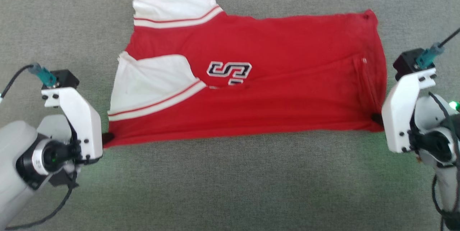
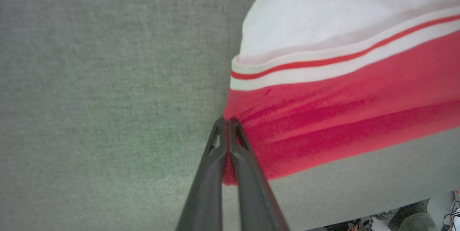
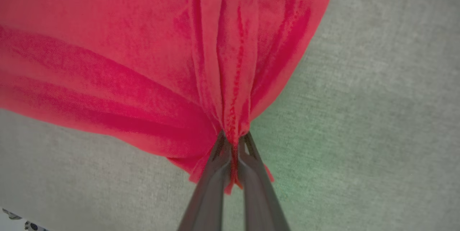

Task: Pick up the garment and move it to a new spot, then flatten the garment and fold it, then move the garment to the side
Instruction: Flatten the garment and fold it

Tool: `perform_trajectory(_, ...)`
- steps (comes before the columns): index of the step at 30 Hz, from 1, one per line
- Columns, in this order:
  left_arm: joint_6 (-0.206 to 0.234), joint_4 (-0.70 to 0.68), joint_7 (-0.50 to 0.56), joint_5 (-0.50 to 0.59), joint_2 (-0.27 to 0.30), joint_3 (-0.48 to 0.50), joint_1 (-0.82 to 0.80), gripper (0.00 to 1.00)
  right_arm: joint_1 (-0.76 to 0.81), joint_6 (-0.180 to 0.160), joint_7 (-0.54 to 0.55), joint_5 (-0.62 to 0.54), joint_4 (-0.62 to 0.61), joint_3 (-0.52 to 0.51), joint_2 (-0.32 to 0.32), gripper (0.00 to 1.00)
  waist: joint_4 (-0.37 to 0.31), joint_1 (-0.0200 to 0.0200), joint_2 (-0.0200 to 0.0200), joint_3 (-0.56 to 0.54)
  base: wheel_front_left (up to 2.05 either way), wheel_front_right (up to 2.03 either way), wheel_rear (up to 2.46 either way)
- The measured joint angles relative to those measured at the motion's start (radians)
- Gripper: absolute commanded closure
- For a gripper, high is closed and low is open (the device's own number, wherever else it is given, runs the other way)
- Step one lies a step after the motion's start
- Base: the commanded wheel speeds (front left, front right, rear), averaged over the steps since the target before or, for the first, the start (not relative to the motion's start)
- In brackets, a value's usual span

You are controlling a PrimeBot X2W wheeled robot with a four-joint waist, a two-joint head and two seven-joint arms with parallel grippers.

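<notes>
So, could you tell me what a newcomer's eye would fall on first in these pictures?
The red garment is spread across the grey surface in the middle of the head view, with white sleeve panels at its left end and black-and-white lettering near its centre. The left gripper is shut on its near left corner, and the right gripper pinches bunched red fabric at its near right corner.

garment [image 1: 273,44] print part. hidden by fold, bg clutter [image 2: 406,221] blurry

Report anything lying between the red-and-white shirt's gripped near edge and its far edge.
Nothing visible does. The red soft-fabric shirt lies on grey carpet, its near corners pinched by the left fingers and right fingers.
</notes>
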Motion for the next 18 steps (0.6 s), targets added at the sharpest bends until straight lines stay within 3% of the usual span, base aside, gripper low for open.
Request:
perform_trajectory(8, 0.092, -0.184, -0.007, -0.018, 0.077, -0.005, 0.074, 1.00, 0.110, 0.000, 0.099, 0.075, -0.138, -0.024, -0.067, 1.00, 0.010, 0.0000, 0.0000, -0.002, 0.00, 0.00, 0.00)
perform_trajectory(13, 0.107, -0.212, -0.046, -0.018, 0.073, -0.017, 0.118, 0.97, 0.180, 0.000, 0.104, 0.060, -0.179, -0.056, -0.056, 1.00, 0.009, 0.0000, 0.0000, 0.005, 0.00, 0.00, 0.00)
perform_trajectory(14, 0.107, -0.204, -0.055, -0.019, 0.063, -0.016, 0.122, 0.73, 0.188, 0.000, 0.093, 0.054, -0.176, -0.056, -0.051, 0.82, 0.009, 0.0000, 0.0000, 0.007, 0.00, 0.00, 0.00)
perform_trajectory(15, 0.103, -0.193, -0.063, -0.018, 0.054, -0.016, 0.126, 0.29, 0.193, 0.000, 0.077, 0.050, -0.174, -0.057, -0.047, 0.56, 0.008, 0.0000, 0.0000, 0.008, 0.00, 0.00, 0.00)
perform_trajectory(16, 0.093, -0.180, -0.070, -0.015, 0.049, -0.018, 0.129, 0.00, 0.197, 0.000, 0.058, 0.044, -0.167, -0.057, -0.040, 0.00, 0.007, 0.0000, 0.0000, 0.009, 0.00, 0.00, 0.00)
perform_trajectory(18, 0.081, -0.156, -0.073, -0.016, 0.040, -0.016, 0.131, 0.00, 0.202, 0.000, 0.025, 0.035, -0.153, -0.052, -0.032, 0.00, 0.003, 0.0000, 0.0001, 0.008, 0.00, 0.00, 0.00)
